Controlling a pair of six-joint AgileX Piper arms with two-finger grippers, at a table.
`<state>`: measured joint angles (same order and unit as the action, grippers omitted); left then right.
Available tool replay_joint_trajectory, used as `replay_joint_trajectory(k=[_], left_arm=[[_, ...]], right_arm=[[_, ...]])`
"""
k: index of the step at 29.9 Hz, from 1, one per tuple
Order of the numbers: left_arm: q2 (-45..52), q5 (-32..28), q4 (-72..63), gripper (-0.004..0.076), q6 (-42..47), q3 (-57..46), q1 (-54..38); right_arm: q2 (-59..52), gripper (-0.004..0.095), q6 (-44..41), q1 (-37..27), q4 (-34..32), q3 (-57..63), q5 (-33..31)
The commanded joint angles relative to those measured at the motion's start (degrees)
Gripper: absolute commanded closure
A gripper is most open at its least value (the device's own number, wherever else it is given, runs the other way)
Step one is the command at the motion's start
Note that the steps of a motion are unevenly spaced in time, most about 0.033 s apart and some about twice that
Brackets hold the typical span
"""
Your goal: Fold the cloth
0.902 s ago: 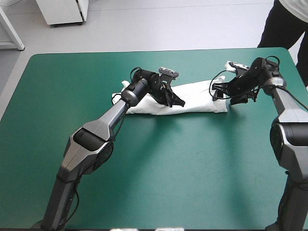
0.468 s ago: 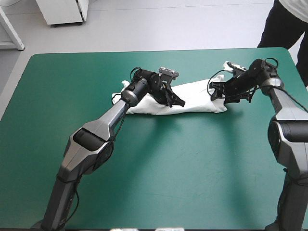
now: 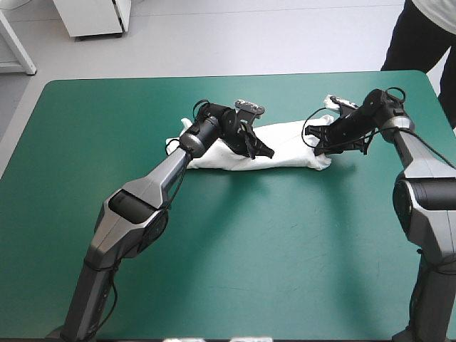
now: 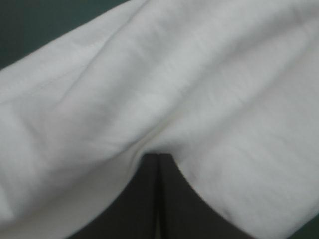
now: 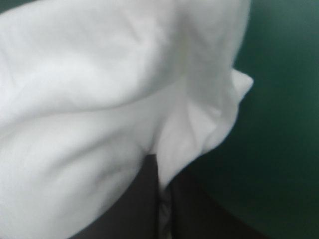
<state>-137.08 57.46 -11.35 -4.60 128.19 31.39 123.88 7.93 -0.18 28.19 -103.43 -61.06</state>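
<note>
White cloth makes up the single task thing on the table: one T-shirt, folded into a long narrow bundle that lies crosswise on the teal-green cover, in the far half of the table and a little right of its middle. Two arms reach it, one from each side, and each carries one gripper. The left gripper sits on the bundle's near edge around its middle, while the right gripper is at the bundle's right end, so the two are well apart along the one garment. In the left wrist view the two black fingers are pressed together into one pointed arch, its tip buried in a crease of the T-shirt, pinching the fabric; a strip of cover shows beyond the cloth. In the right wrist view the two fingers are all but closed, with a sliver of white caught between them, and the T-shirt bunches up ahead of the tip, ending in a small peaked corner over bare cover.
</note>
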Motion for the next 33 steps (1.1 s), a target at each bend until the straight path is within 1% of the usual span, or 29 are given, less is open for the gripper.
replay_joint_trajectory(k=[1,4,11,17,24,29,33], left_arm=[[3.12,0.39,-2.66,0.0734,0.09,1.28,0.38],[3.12,0.39,-2.66,0.0734,0.09,1.28,0.38],[3.12,0.28,-2.66,0.0734,0.09,1.28,0.38],[3.12,0.2,-2.66,0.0734,0.09,1.28,0.38],[3.21,0.36,-1.27,0.0734,0.09,1.28,0.38],[7.58,2.34,3.29,0.0734,2.22,1.78,-0.15],[11.74,8.91,4.4,0.0734,1.85,1.78,-1.05]], right_arm=[[-6.78,0.0925,0.9,0.69,1.44,-3.52,-0.91],[-9.36,0.0925,0.77,1.65,1.47,-5.92,-2.16],[-13.94,0.0925,0.64,4.84,3.49,-10.8,-2.57],[-14.78,0.0925,0.41,7.4,4.01,-13.34,-5.45],[-14.78,0.0925,0.41,8.27,4.5,-13.34,-5.33],[-14.78,0.0925,0.67,8.27,4.5,-13.34,-5.06],[-14.78,0.0925,0.92,8.27,4.5,-13.43,-4.82]])
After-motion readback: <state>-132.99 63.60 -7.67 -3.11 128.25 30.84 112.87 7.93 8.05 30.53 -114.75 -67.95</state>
